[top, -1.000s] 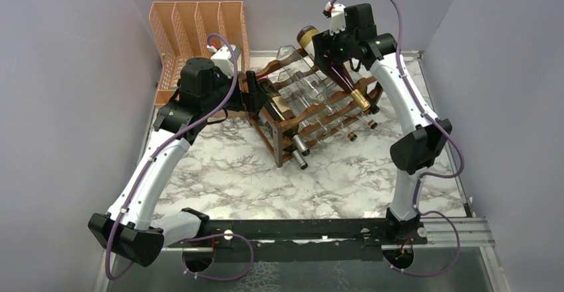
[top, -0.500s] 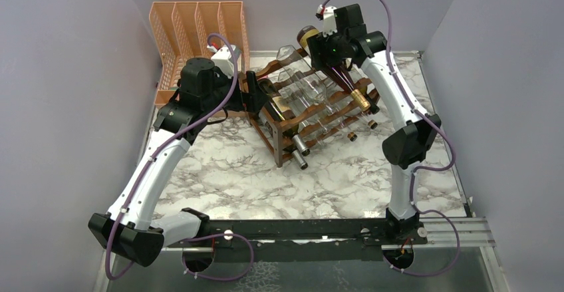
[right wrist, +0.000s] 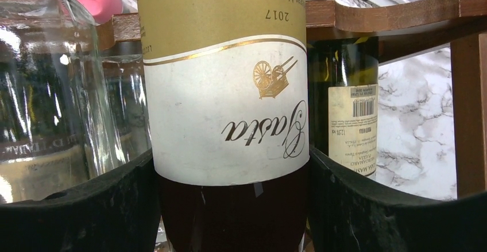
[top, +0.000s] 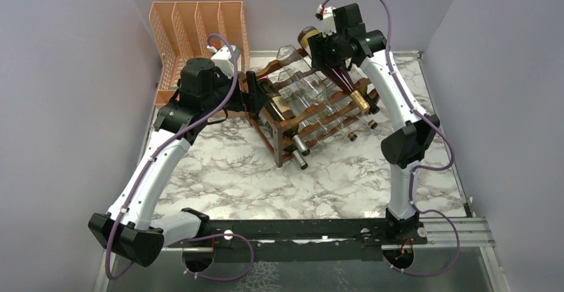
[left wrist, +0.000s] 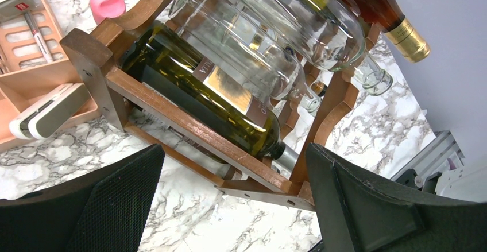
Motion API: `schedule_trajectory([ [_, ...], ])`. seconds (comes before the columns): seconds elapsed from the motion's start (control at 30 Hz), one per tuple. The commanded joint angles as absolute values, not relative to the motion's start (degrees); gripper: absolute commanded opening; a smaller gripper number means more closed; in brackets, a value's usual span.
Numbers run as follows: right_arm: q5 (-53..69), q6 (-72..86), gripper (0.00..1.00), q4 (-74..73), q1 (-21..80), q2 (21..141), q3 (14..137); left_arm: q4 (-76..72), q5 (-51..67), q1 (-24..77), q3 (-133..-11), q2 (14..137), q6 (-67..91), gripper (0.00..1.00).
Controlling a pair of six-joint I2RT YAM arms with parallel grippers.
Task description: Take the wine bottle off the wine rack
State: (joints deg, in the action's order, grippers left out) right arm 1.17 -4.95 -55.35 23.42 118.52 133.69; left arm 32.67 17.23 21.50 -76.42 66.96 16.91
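right gripper (right wrist: 231, 174): clamped on the wine bottle (right wrist: 227, 91) — one finger on each side, pads (right wrist: 86, 206) flush against the glass, no gap visible
grip spot: just under the white label panel, on the wide part of the body, nearer the base than the neck
wine bottle: lies tilted along the top of the wine rack (top: 299, 116), base toward the back wall, gold-foiled neck pointing to the near right
bottle look: dark red-brown glass, gold band over a white panel with a small cart emblem, "2017" printed on it
right arm: reaches from its base at the near edge up over the far end of the rack
neighbours at the grip: a clear glass bottle (right wrist: 51, 91) just beside it on one side, a bottle with a barcode label (right wrist: 350, 120) on the other, a rack rail crossing behind
left gripper (left wrist: 234, 166): jaws spread wide, nothing between them — hangs just beside the rack's left end, not touching it
left view: faces a dark green bottle (left wrist: 201, 91) lying in a lower tier, clear bottles stacked above it
wine rack: dark brown wood, wavy rails in tiers, set askew toward the rear of the marble table (top: 266, 179)
organizer (top: 199, 26): peach mesh, rear-left corner, behind the left arm
pink object (left wrist: 107, 5): on the table beyond the rack's end; cannot tell what it is
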Motion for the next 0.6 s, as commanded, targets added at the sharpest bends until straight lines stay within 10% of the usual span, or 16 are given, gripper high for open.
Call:
schedule_trajectory([
  [0.0, 2.1, -1.5, 0.57, -49.6, 23.4, 112.3, 132.3, 31.8, 17.5, 21.7, -75.3, 66.5, 17.6, 0.99],
  [0.57, 16.0, 12.6, 0.48, -37.7, 20.7, 103.5, 125.2, 31.6, 20.4, 22.0, -74.0, 66.6, 17.5, 0.99],
])
